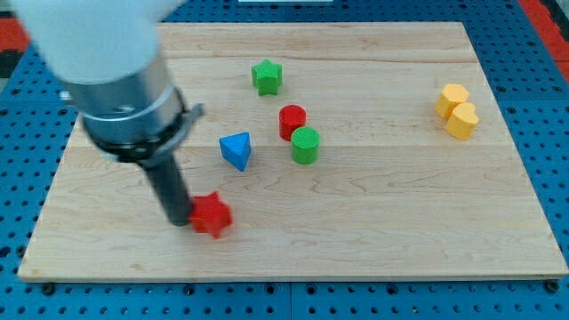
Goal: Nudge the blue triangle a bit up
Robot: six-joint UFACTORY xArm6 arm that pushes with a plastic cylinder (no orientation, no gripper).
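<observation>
tip at the red star, blue triangle waits above

my tip (180,220) rests on the wooden board (373,231), touching the left side of the red star (212,214). i have no fingers, only a rod holding nothing. the blue triangle (236,149) sits up and right of it, apart, near the red cylinder (292,120), green cylinder (305,145) and green star (266,76). two yellow blocks (456,110) touch at the view's right.

My tip (182,220) touches the red star (212,214), below-left of the blue triangle (236,149)
</observation>
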